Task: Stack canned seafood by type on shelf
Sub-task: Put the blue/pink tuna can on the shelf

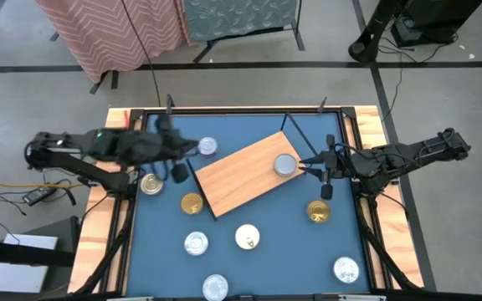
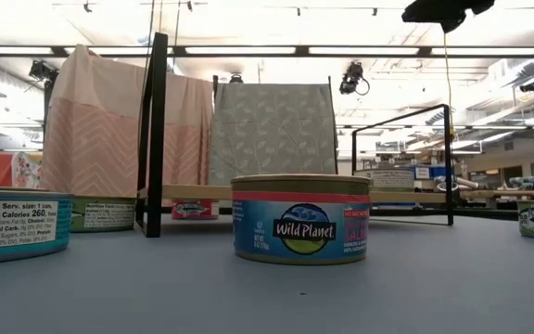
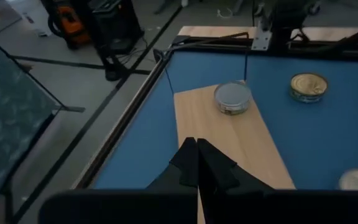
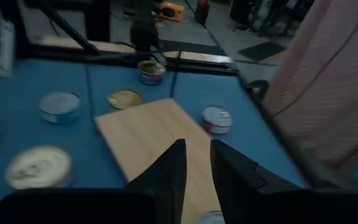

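Observation:
The shelf (image 1: 245,174) lies slanted across the middle of the blue table, and one silver-lidded can (image 1: 284,165) rests on its right end. Other cans of seafood sit on the table around it: a silver one (image 1: 207,147), gold ones (image 1: 151,183) (image 1: 192,203) (image 1: 318,211) and pale-lidded ones (image 1: 247,237) (image 1: 196,243). In the low view a blue-labelled can (image 2: 301,219) stands in front of the shelf (image 2: 295,193). My left gripper (image 3: 197,165) is shut and empty, raised over the shelf's left end (image 1: 187,149). My right gripper (image 4: 197,165) hangs open above the shelf's right end, beside the can (image 1: 306,163).
More cans stand near the front edge (image 1: 346,269) (image 1: 215,287). The table has a black frame around its blue top. The shelf's thin black wire end frames (image 2: 156,134) (image 2: 448,162) stick up. Fabric screens (image 2: 267,130) stand behind the table's far edge.

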